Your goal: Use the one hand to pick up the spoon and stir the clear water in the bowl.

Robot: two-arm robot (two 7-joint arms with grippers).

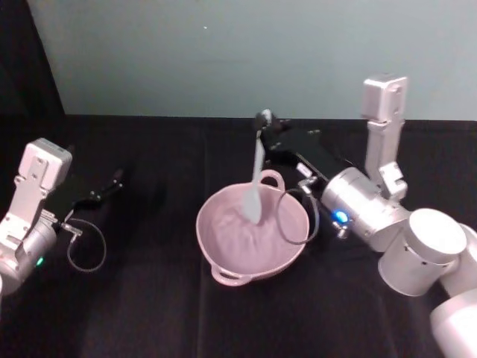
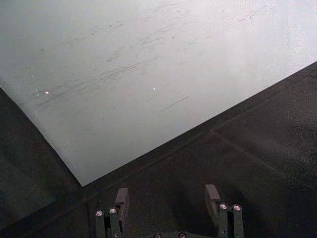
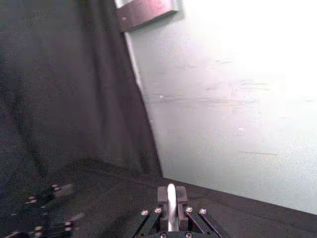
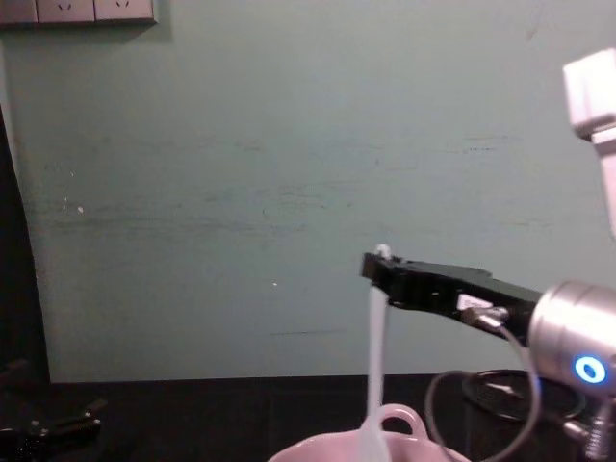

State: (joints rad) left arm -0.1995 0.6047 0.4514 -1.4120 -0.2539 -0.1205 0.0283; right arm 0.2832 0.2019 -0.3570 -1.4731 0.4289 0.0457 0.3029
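There is one spoon (image 1: 256, 179), one bowl (image 1: 211, 246) and two grippers. The right gripper (image 1: 264, 119) reaches in from the right, above the far rim of the bowl. Its jaws are clamped together on the tip of the spoon's handle, and the right wrist view shows the white handle pinched between the two black fingers (image 3: 182, 196). The spoon hangs nearly upright from that grip, leaning slightly, with its flat paddle end down inside the bowl near the far side; whether it touches the bottom cannot be told. The pink bowl sits at the middle of the black table (image 1: 149, 321) and has two looped ear handles (image 1: 271, 179), one on the far rim just beside the spoon and one on the near rim. The left gripper (image 1: 113, 181) rests low at the table's left side, well apart from the bowl, its jaws apart with nothing between them. There are two black cable loops: one (image 1: 297, 218) hangs from the right wrist and overlaps the bowl's right rim, the other (image 1: 86, 252) lies by the left wrist. A pale green wall (image 1: 223, 52) stands behind the table, with sockets (image 4: 77, 10) high on it.
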